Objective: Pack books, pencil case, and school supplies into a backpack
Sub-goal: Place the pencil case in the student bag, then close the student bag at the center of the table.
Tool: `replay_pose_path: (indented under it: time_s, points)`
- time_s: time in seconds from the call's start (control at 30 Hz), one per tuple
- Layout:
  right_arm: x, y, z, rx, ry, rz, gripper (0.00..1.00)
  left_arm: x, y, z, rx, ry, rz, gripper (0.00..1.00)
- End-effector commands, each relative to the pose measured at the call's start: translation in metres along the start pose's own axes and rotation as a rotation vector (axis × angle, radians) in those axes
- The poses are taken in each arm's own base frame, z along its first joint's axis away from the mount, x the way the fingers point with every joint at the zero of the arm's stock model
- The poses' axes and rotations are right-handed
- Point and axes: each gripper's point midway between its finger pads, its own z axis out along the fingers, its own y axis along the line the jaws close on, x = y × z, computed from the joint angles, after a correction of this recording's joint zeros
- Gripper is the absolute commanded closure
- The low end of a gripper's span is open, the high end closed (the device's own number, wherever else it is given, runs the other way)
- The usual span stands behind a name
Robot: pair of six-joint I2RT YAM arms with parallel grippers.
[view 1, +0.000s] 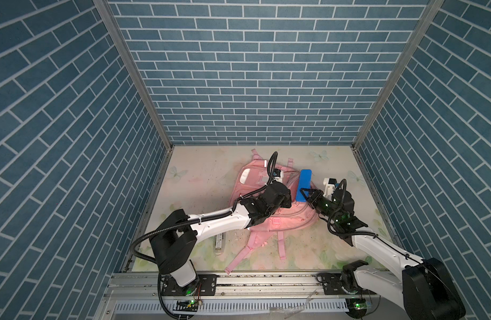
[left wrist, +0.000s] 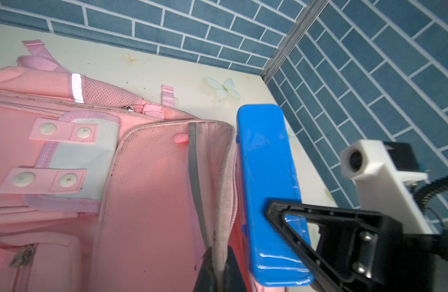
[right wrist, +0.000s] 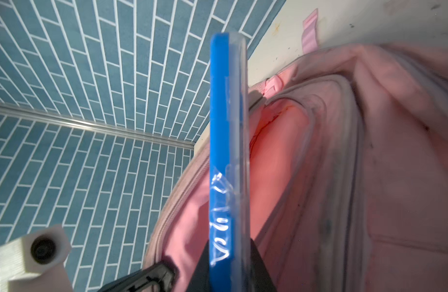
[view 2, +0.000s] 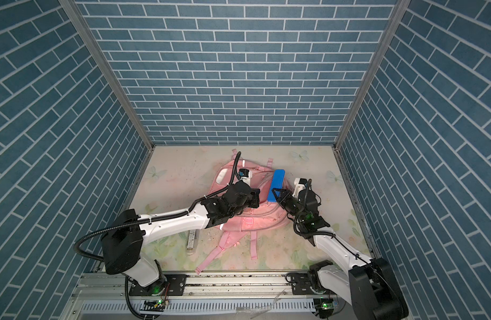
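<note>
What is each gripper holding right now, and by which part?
The right gripper is shut on the blue pencil case near one end. The left gripper pinches the pink backpack by the rim of its open compartment.

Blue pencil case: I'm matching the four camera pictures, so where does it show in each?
In a top view: blue pencil case right of centre, at the backpack's open edge.
In a top view: near centre, same edge.
Left wrist: between the backpack rim and the right hand.
Right wrist: edge-on, clamped in that hand, filling the middle.
Shared landmark: the backpack's open rim.
</note>
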Motion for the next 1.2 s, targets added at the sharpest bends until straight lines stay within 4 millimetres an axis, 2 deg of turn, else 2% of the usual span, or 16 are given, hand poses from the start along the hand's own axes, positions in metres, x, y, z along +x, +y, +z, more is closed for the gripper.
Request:
replay_pose_path:
  time_s: [0.0, 0.07, 0.13, 0.3, 0.47, 0.5, 0.57, 0.6, 0.8, 0.87, 0.93, 1.07, 1.17]
  points:
    - [-0.008, 0.013, 0.008, -0.066, -0.039, 0.135, 0.99, -0.041, -0.021, -0.014, 0.098, -0.142, -0.103, 1.00]
    - [-0.007, 0.001, 0.009, -0.066, -0.062, 0.246, 1.00, -0.039, -0.021, -0.014, 0.107, -0.145, -0.118, 1.00]
    - [-0.003, -0.001, 0.010, -0.086, -0.059, 0.283, 1.00, -0.041, -0.023, -0.015, 0.121, -0.153, -0.121, 1.00]
    - [0.014, 0.015, 0.034, -0.096, 0.052, 0.241, 0.95, -0.034, -0.025, -0.010, 0.142, -0.134, -0.123, 1.00]
    - [0.035, 0.019, 0.053, -0.093, 0.147, 0.256, 0.86, -0.033, -0.023, -0.012, 0.139, -0.138, -0.132, 1.00]
    - [0.040, 0.017, 0.056, -0.080, 0.168, 0.259, 0.80, -0.034, -0.023, -0.012, 0.136, -0.142, -0.131, 1.00]
    - [0.046, 0.007, 0.055, -0.037, 0.191, 0.255, 0.58, -0.035, -0.022, -0.013, 0.134, -0.146, -0.131, 1.00]
    - [0.047, 0.001, 0.053, -0.008, 0.186, 0.247, 0.52, -0.035, -0.022, -0.014, 0.134, -0.148, -0.132, 1.00]
    - [0.032, -0.002, 0.035, 0.084, 0.149, 0.094, 0.36, -0.034, -0.020, -0.013, 0.137, -0.145, -0.139, 1.00]
    - [0.024, -0.007, 0.028, 0.121, 0.124, 0.040, 0.36, -0.033, -0.018, -0.013, 0.139, -0.142, -0.144, 1.00]
    - [0.015, -0.014, 0.022, 0.174, 0.082, -0.024, 0.40, -0.035, -0.018, -0.014, 0.145, -0.146, -0.149, 1.00]
    - [0.004, -0.021, 0.020, 0.207, 0.065, -0.094, 0.62, -0.035, -0.018, -0.015, 0.150, -0.141, -0.147, 1.00]
    - [0.000, -0.024, 0.027, 0.220, 0.070, -0.123, 0.75, -0.036, -0.020, -0.015, 0.157, -0.141, -0.149, 1.00]
